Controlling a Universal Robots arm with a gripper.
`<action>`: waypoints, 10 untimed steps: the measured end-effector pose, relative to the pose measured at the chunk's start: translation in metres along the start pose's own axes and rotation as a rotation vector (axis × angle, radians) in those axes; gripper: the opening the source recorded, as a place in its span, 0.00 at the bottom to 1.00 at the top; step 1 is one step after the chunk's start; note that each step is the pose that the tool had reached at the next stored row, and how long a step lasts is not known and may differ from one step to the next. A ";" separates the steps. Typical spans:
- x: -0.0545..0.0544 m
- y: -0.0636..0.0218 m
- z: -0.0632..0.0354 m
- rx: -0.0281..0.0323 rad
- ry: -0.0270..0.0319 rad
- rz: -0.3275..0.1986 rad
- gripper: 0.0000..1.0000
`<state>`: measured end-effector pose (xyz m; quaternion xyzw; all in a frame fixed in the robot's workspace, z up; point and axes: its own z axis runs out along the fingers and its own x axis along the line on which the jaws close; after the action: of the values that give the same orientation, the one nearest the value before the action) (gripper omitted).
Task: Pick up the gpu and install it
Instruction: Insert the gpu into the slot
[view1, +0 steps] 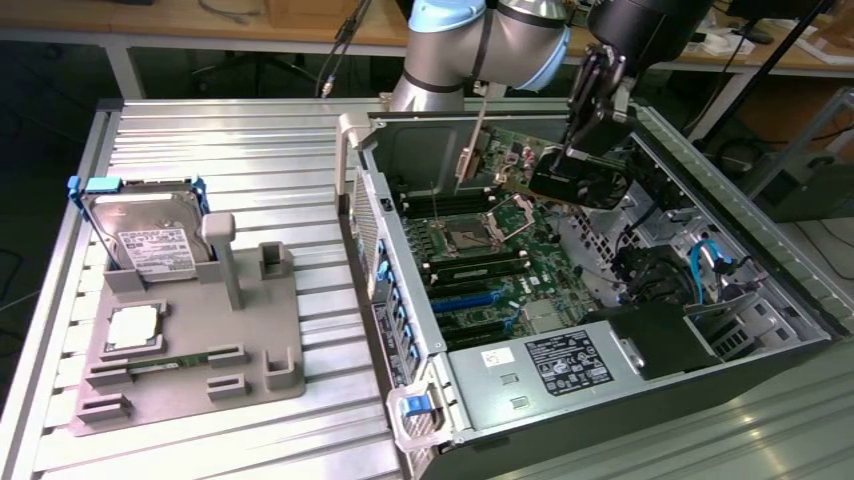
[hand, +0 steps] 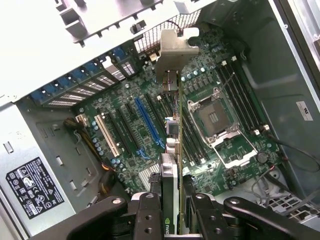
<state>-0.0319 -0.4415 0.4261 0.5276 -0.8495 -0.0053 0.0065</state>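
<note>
My gripper (view1: 590, 140) hangs over the open computer case, shut on the gpu (view1: 567, 186). The gpu is a dark card with a silver bracket (view1: 467, 165) at its end, held in the air above the motherboard (view1: 497, 250). In the wrist view the gpu (hand: 172, 150) runs edge-on between the two black fingers (hand: 150, 210) of my gripper (hand: 172, 205). Its bracket (hand: 176, 47) points toward the slotted rear wall of the case. Beneath it and slightly to one side lies a long blue expansion slot (hand: 147, 125), and the card is clear of the board.
The case walls (view1: 367, 200) rise around the board, with a power supply (view1: 561, 365) at the near end and cables (view1: 707, 265) on the exterior view's right. A grey fixture (view1: 187, 350) on the ribbed table holds a hard drive (view1: 140, 235), a processor (view1: 134, 328) and a memory stick (view1: 167, 362).
</note>
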 end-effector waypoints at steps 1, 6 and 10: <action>0.000 0.0000 0.0000 0.0000 0.0001 -0.004 0.27; 0.000 0.0001 0.0000 0.0001 0.0005 -0.035 0.27; 0.000 0.0001 0.0000 0.0004 0.0011 -0.059 0.27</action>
<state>-0.0320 -0.4413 0.4261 0.5526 -0.8334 -0.0050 0.0067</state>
